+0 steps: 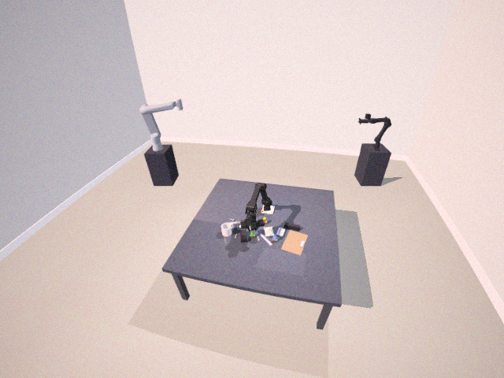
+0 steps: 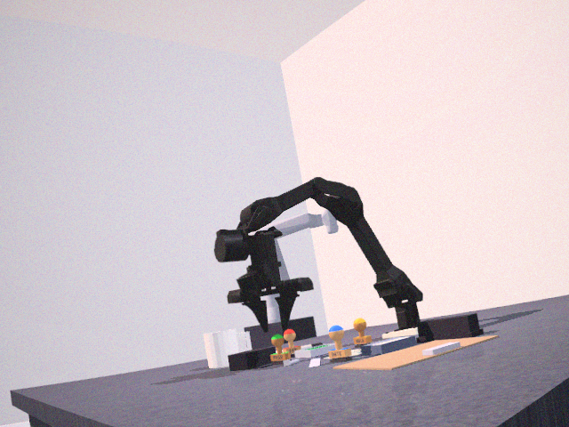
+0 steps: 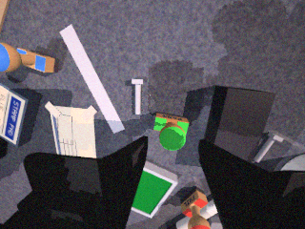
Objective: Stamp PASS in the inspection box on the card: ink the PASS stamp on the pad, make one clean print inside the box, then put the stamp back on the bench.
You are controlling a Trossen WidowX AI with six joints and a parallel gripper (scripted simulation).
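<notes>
A stamp with a green knob (image 3: 172,137) (image 2: 276,339) (image 1: 252,233) stands upright on the dark table (image 1: 227,268). My gripper (image 3: 172,142) (image 2: 274,324) (image 1: 244,235) hangs straight above it, open and empty, with one finger on each side of the knob and its tips a little above it. A green ink pad (image 3: 152,191) (image 2: 316,350) lies right beside the stamp. The brown card (image 1: 294,242) (image 2: 404,356) lies flat to the right, with a small white patch (image 1: 302,242) on it.
A red-knob stamp (image 3: 196,217) (image 2: 289,334), a blue-knob stamp (image 3: 10,57) (image 2: 335,332) and a yellow-knob stamp (image 2: 359,324) stand nearby. A dark block (image 3: 243,119), a white mug (image 2: 220,349), a white strip (image 3: 91,78), a bolt (image 3: 137,95) and small boxes crowd around.
</notes>
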